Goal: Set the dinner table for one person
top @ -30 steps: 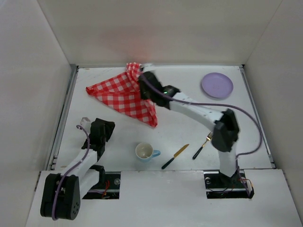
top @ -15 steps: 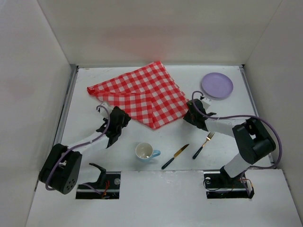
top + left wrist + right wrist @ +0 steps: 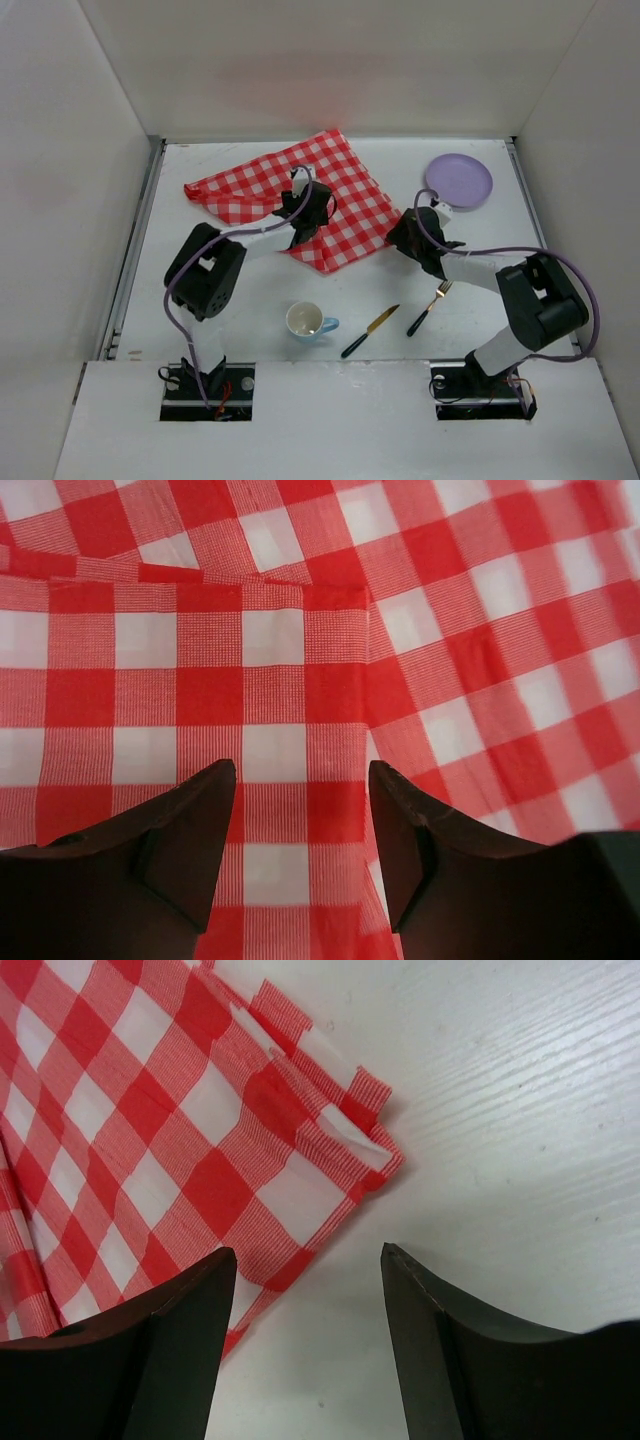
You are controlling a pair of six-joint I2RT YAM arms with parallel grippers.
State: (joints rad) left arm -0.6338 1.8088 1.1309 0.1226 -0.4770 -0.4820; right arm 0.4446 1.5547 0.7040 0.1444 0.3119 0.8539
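A red-and-white checked cloth (image 3: 345, 185) lies spread on the far middle of the white dinner table (image 3: 250, 295), with a folded part along its left side. My left gripper (image 3: 312, 207) hovers low over the cloth's middle. In the left wrist view its jaws (image 3: 302, 780) stand open above a fold seam in the cloth (image 3: 450, 630), with nothing between them. My right gripper (image 3: 403, 234) sits at the cloth's right corner. In the right wrist view it (image 3: 310, 1260) is open over bare table (image 3: 500, 1110), and the hemmed corner (image 3: 330, 1145) lies flat just ahead.
A purple plate (image 3: 458, 180) rests at the far right. A white cup with a blue handle (image 3: 307, 321), a black-handled knife (image 3: 370, 331) and a fork (image 3: 428, 308) lie near the front. Metal rails (image 3: 135, 250) and white walls bound the table.
The cloth went from a bunched heap to spread flat. My right gripper carried its corner to the right, then let go and opened. My left arm swung from the near left onto the cloth.
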